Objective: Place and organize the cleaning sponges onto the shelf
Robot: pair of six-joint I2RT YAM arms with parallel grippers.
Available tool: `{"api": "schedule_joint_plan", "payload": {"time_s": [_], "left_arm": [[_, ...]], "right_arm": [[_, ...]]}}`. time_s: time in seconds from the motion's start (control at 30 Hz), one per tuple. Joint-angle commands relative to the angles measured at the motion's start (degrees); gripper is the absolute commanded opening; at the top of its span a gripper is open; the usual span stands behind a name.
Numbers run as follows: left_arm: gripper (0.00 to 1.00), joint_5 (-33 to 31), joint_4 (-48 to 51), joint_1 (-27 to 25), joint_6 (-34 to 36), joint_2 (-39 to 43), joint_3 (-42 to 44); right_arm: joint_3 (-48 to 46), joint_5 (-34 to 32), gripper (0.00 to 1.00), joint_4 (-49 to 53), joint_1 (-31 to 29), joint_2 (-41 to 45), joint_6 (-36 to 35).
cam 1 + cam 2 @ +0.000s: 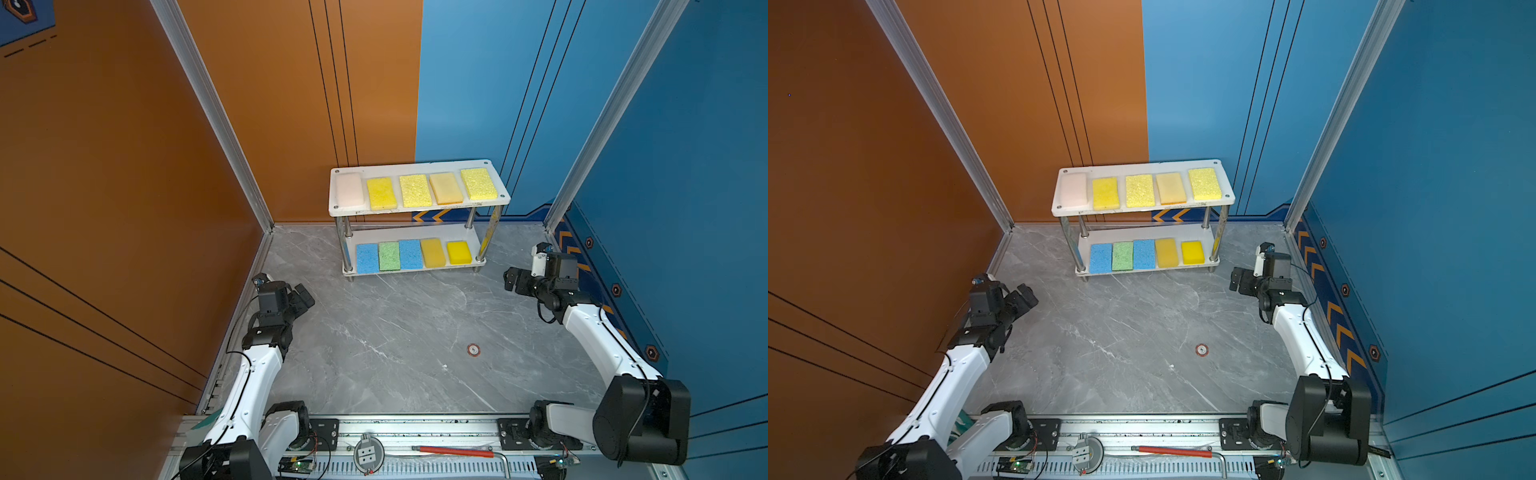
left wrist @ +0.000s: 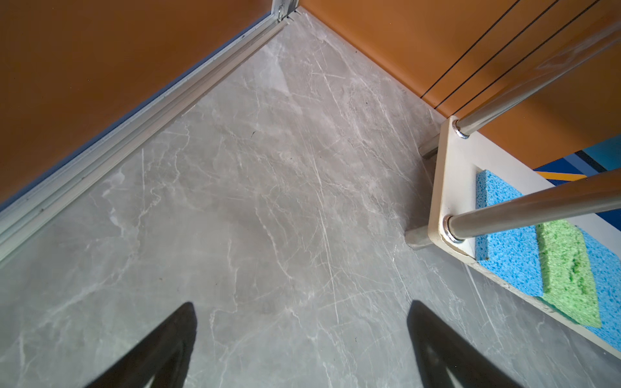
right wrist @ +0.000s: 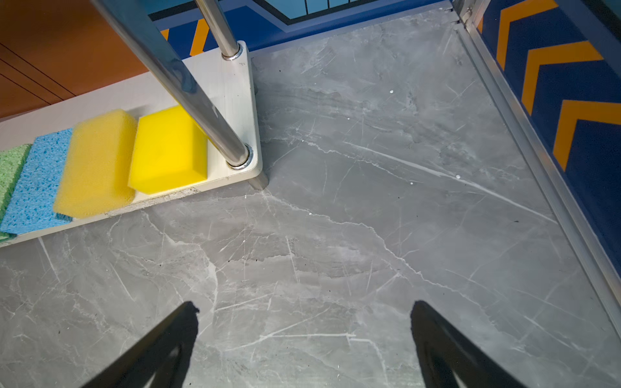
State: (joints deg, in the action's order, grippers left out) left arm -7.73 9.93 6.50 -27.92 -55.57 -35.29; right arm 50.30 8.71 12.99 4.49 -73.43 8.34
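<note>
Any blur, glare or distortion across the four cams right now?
Right wrist view: orange-yellow sponge soft-edged, shiny post streaked with reflections, right fingertips dark unfocused silhouettes. Left wrist view: left fingertips likewise, green sponge crisp. Both top views: aluminium uprights splay outward, wide-angle; no harsh shadows.

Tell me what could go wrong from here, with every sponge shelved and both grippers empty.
1. The right gripper hangs open close to the front right post of the shelf; a careless swing could jolt the shelf and shift the rows.
2. The green sponge reaches the front edge of the lower board, not far from the open left gripper; a brush in passing could drag it off.
</note>
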Motion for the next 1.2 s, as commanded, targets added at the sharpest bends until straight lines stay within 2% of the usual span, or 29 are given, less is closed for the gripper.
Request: {"api": "schedule_joint_plan", "payload": {"time_s": [0.0, 0.13, 0.27, 0.5, 0.7, 0.9, 1.17], "left_arm": [[0.98, -3.15, -5.1, -0.47, 5.33, -0.67, 1.3], [0.98, -3.2, -8.39, -1.08, 8.49, -2.07, 2.23], [0.98, -3.51, -11.5, -1.19, 9.9, -4.13, 3.36], [0.98, -3.16, -17.67, -1.28, 13.63, -7.39, 4.98], [0.98, -3.25, -25.16, -0.81, 15.65, -10.33, 7.23], [0.98, -3.76, -31.29, -0.78, 17.02, -14.87, 8.2], [0.98, -0.33, -39.66, -1.72, 19.14, -21.49, 9.25]], "right_arm": [[1.57, -0.47, 1.0, -3.26, -0.13, -1.02, -0.37], [-0.41, 0.1, 1.0, -7.62, 1.07, -2.42, 1.22], [-4.97, 1.25, 1.0, -16.82, 2.25, -4.18, 2.62], [-9.96, 0.65, 1.0, -24.98, 2.61, -7.49, -2.01], [-13.58, 3.09, 1.0, -32.63, 3.33, -9.13, -1.63], [-14.24, 3.6, 1.0, -36.11, 3.63, -11.97, -1.35], [-15.19, 4.5, 1.0, -39.34, 4.18, -14.1, 0.02]]}}
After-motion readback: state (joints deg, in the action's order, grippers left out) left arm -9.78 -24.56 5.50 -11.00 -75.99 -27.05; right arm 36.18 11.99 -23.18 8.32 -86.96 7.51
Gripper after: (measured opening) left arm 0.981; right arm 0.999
